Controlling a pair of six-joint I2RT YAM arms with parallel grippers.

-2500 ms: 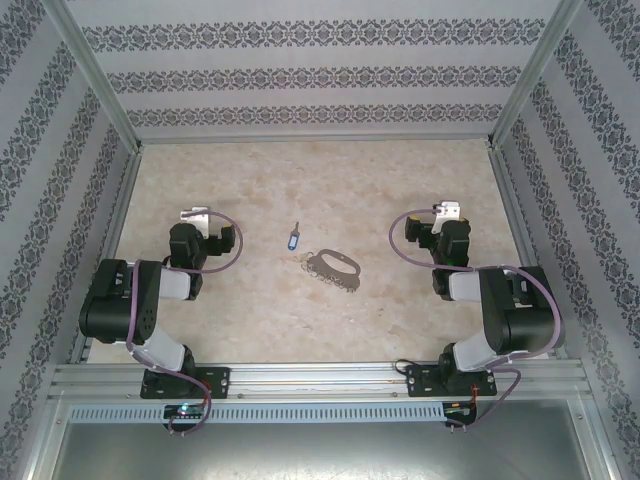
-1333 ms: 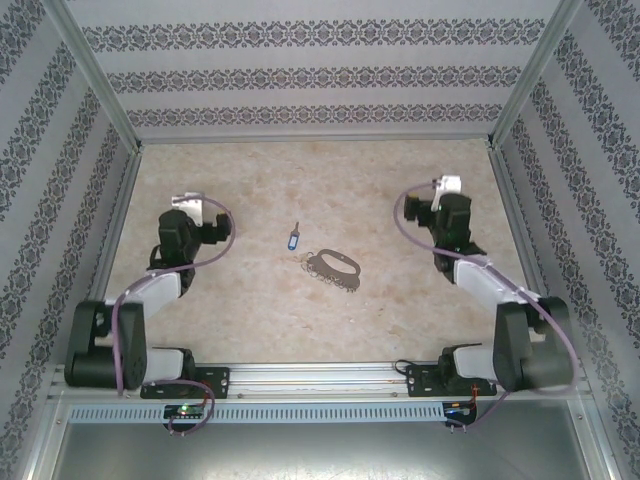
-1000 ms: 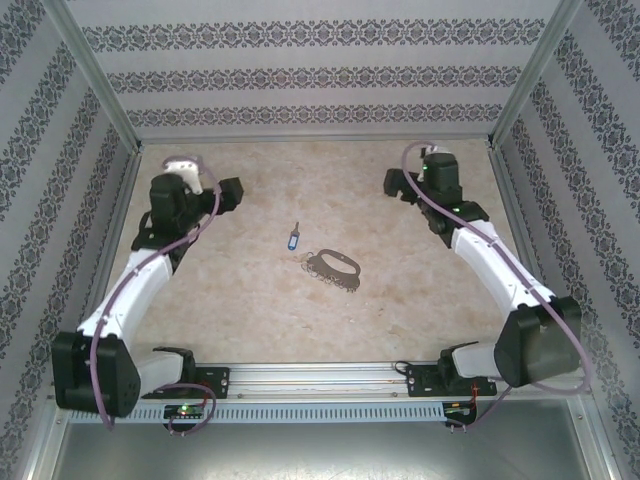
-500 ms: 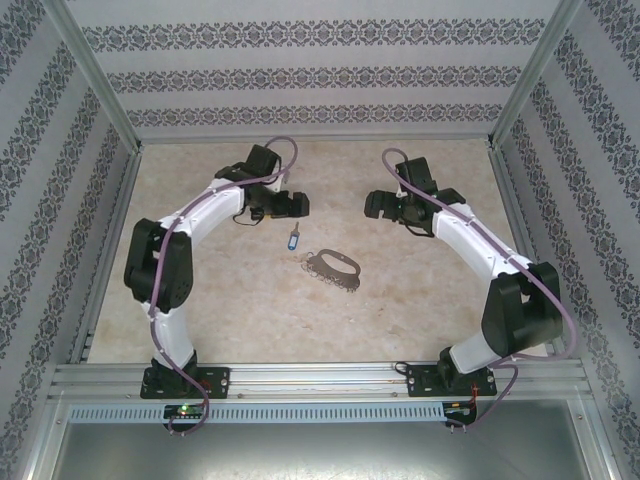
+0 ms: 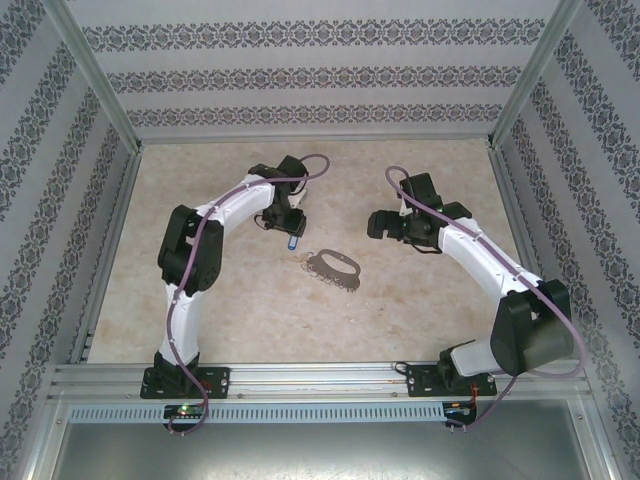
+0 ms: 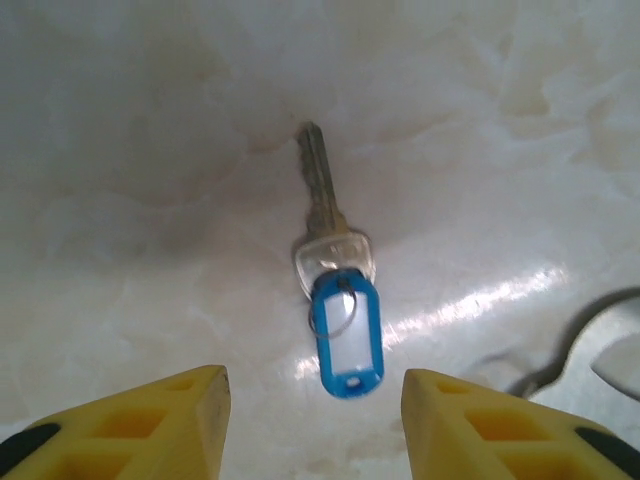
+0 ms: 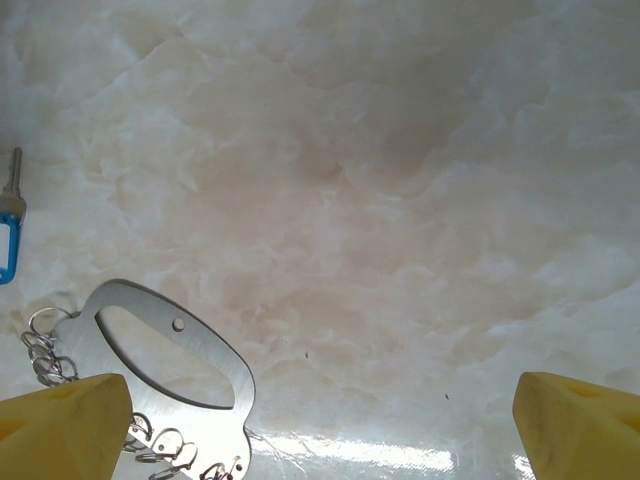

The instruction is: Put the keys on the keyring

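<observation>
on the table [image 5: 220, 300], the key [image 6: 338, 290] lies just left of the keyring [image 7: 200, 347], slightly farther back.

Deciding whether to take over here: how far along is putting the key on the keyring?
Done: only the approach; nothing is joined. In hand: the left gripper, open, is centred on the blue-tagged key, which lies flat on the table, untouched. The right gripper hangs open by the keyring. Left: grasp the key, steady the keyring, thread it on.
</observation>
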